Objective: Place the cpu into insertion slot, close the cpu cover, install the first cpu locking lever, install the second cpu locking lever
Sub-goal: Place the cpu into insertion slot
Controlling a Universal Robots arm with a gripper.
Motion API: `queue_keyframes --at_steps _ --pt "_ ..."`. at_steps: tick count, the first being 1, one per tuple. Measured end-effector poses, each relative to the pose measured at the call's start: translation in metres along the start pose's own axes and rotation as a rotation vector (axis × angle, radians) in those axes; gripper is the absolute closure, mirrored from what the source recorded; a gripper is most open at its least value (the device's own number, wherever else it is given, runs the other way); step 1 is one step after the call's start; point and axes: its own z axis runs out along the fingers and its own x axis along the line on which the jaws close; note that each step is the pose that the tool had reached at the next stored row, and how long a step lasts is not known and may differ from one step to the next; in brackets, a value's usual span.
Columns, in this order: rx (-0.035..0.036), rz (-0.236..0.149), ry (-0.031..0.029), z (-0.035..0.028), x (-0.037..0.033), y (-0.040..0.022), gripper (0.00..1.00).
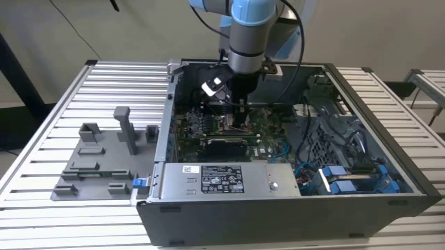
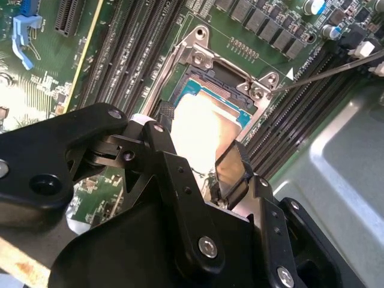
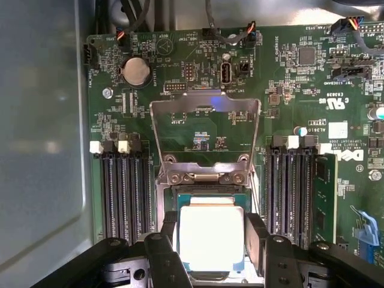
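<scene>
On the exterior view's left, a flat grey plate (image 1: 104,164) with little grey blocks, lying on a white ribbed table (image 1: 41,130). Next along, a big black open computer case (image 1: 278,219) with a green circuit board (image 1: 187,138) inside. Hanging down into the middle of the case, a grey and light-blue robot arm (image 1: 247,31) with a black gripper (image 1: 236,119) low over the board. In both wrist views, two black fingers (image 3: 255,231) (image 2: 231,171) closed in on two sides of the small flat square cpu with the shiny silver top (image 3: 211,237) (image 2: 195,120), pressed on its edges and holding it. Cpu right at the square insertion slot with the thin silver rim (image 3: 198,193), in it or just over it, hard to tell which. Thin square silver cpu cover with the cut-out middle (image 3: 180,105) tipped up and open, just past the slot. Further to the exterior view's right, blue plugs and wires (image 1: 347,179) inside the case.
</scene>
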Motion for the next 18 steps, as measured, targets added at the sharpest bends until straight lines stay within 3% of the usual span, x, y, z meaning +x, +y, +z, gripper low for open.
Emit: queue_keyframes --at_steps 18 --pt "-0.0008 0.0 0.0 0.0046 -0.0003 -0.0005 0.46"
